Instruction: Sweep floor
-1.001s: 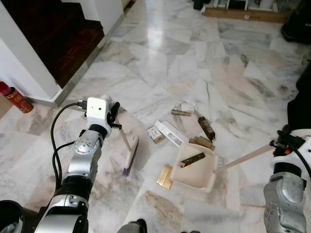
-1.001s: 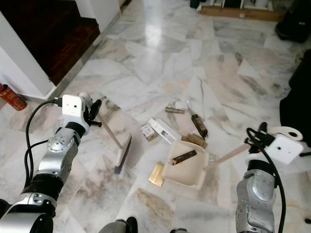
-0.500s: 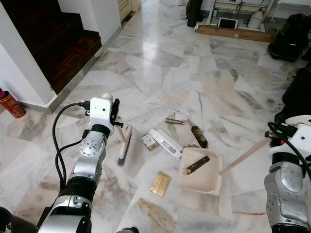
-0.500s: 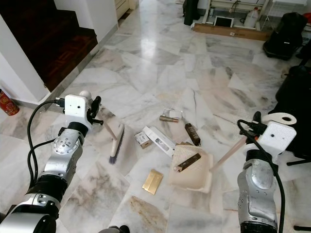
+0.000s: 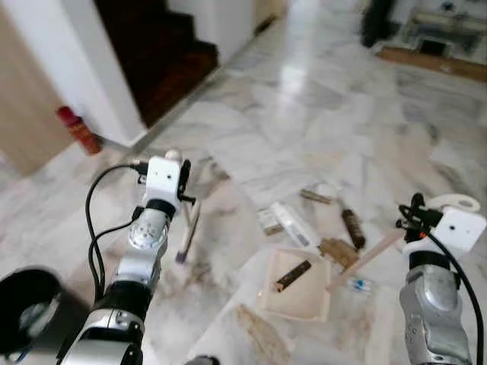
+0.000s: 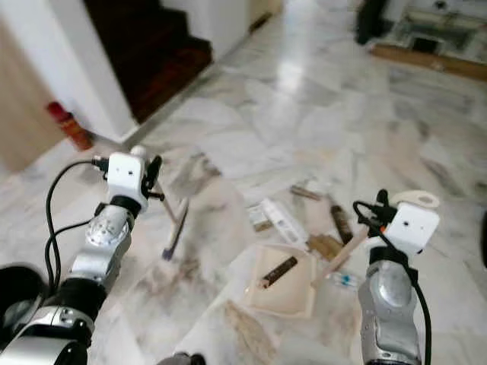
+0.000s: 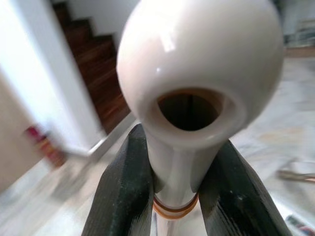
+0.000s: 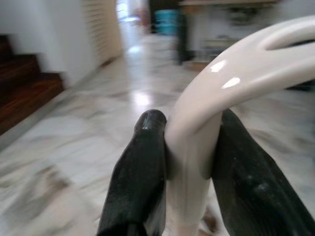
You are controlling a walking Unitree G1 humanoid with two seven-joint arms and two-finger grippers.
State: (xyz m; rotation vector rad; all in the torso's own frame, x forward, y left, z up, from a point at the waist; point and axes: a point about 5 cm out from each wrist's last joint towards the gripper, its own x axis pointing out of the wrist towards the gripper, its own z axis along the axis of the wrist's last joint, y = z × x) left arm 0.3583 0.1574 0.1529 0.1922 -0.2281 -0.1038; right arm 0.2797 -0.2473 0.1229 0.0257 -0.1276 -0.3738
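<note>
Head and wrist views of a marble floor (image 5: 319, 114) during sweeping, slightly blurred. The left gripper (image 7: 174, 189) is clamped on the cream handle of the broom (image 5: 188, 232), its 2 black fingers (image 7: 123, 196) pressing either side of the shaft just below the rounded, holed knob at the handle's top. From that grip the broom slants down to its dark bristle head, which rests on the floor to the left of the dustpan (image 5: 297, 285). The right gripper (image 8: 189, 152) is closed around the pale handle of the dustpan, with 1 finger (image 8: 140, 172) on each side of the shaft under the looped end; the long handle runs down from the gripper to the pan's right edge. The cream dustpan is held just off the floor between the 2 arms and holds 1 dark brown stick-shaped item (image 5: 292, 275). Just beyond the dustpan lie a white box (image 5: 293, 224), a smaller box (image 5: 268, 222) and a dark brown bar (image 5: 352, 228); tan pieces (image 5: 336, 251) lie near its far right corner. Far left of the dustpan, a red canister (image 5: 78, 131) stands against a white wall beside dark wooden stairs (image 5: 163, 46).
</note>
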